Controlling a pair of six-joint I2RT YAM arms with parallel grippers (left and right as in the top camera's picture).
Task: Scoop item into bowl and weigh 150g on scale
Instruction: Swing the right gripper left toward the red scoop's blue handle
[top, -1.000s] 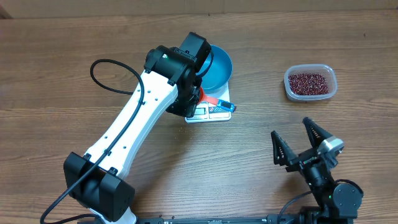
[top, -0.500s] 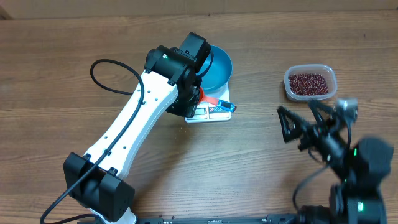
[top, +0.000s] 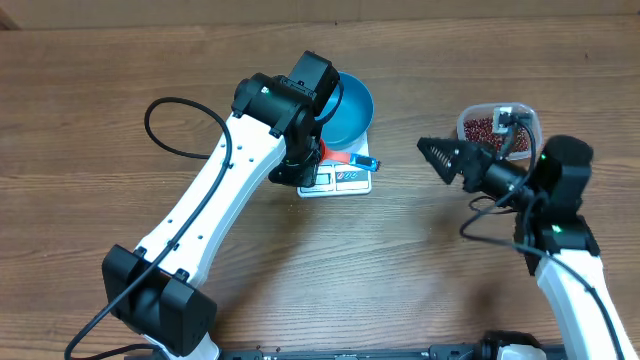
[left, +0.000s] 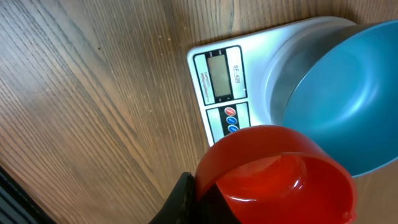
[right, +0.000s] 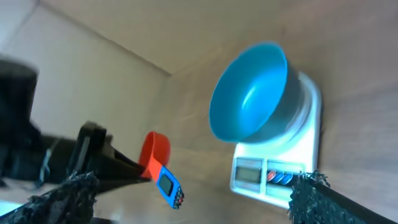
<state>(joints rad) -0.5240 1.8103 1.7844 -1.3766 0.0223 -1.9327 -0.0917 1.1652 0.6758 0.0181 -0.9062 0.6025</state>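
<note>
Wood-grain bench (top: 420, 290), overhead view. White kitchen scale (top: 345, 182) sits at upper centre of the frame, with the sky-blue bowl (top: 352, 108) standing on its platform. Left claw (top: 308, 165) is mostly hidden under its own arm and is clamped tight on the orange-red measuring scoop (top: 345, 158). The scoop's cup hangs over the scale just beside the bowl; can't tell if it touches. Dark red beans (top: 482, 128) lie in the clear plastic container (top: 533, 128) at upper right, well apart from the scale. Right claw (top: 468, 148) is spread wide with nothing in it, at the container's left edge and pointing toward the scale.
</note>
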